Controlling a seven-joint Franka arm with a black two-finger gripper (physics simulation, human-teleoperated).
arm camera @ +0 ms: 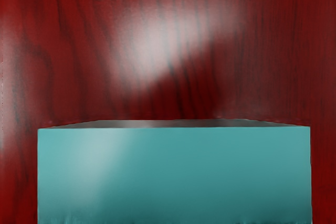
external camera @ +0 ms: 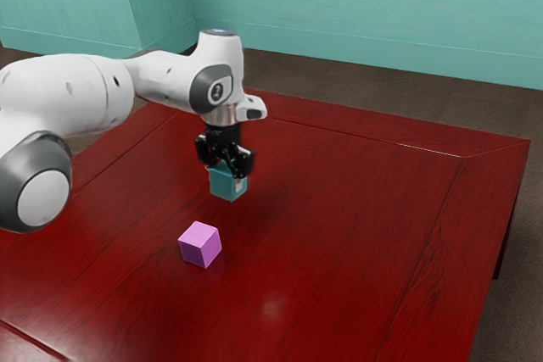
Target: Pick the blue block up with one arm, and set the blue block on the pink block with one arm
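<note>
A teal-blue block (external camera: 227,184) hangs just above the red table, gripped from two sides by my black gripper (external camera: 226,172), which is shut on it. In the wrist view the same blue block (arm camera: 173,174) sits large right under my hand, with red wood behind it. The pink block (external camera: 200,244) rests on the table, nearer the front edge and slightly toward the exterior view's left of the held block, a short gap away from it.
The dark red wooden table (external camera: 356,209) stretches wide toward the exterior view's right. Its far edge and right edge drop to a brown floor (external camera: 407,91), with teal walls behind. My white arm (external camera: 76,116) reaches in from the left.
</note>
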